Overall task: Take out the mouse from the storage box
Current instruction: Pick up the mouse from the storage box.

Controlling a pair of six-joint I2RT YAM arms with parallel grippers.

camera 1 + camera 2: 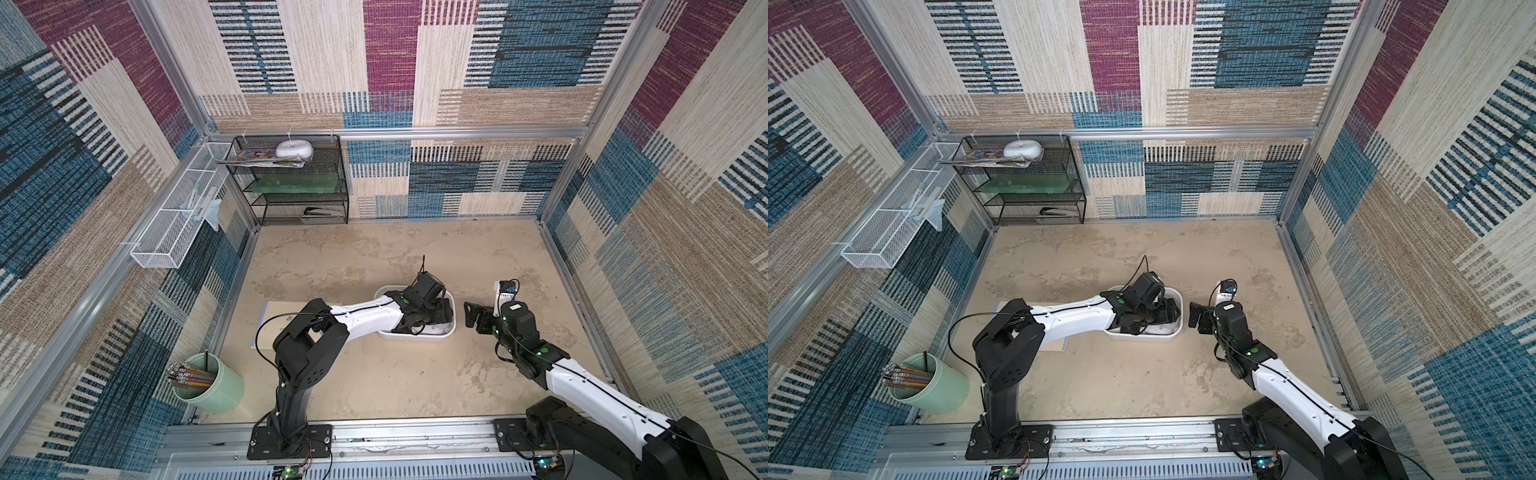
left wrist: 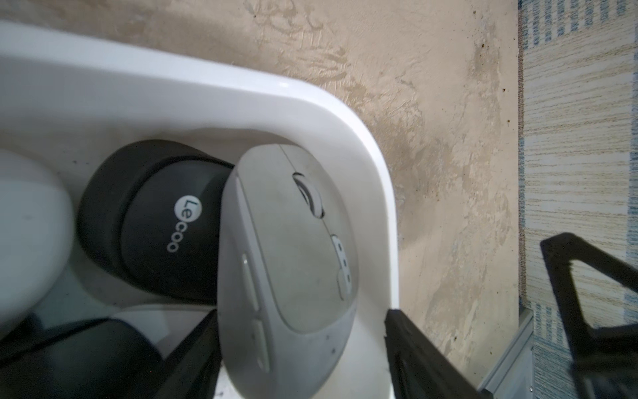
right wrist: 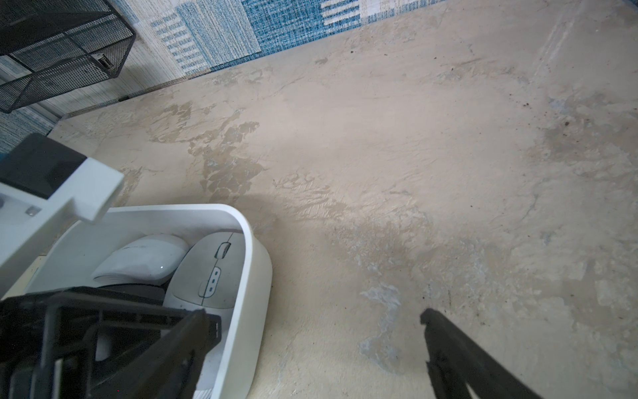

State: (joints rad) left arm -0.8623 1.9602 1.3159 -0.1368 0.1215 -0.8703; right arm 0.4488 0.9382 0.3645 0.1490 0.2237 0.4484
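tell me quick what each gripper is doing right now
left gripper: open, jaws either side of the grey mouse, not clamped on it yet
right gripper: open, empty

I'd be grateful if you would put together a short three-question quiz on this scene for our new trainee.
1. Fill in: the black mouse in the storage box bears the word ____.
2. Which mouse does the left gripper straddle? A the black mouse; B the grey mouse; C the white mouse.
3. True or false: the right gripper stands open, outside the storage box.
Key: 1 Lecoo; 2 B; 3 true.
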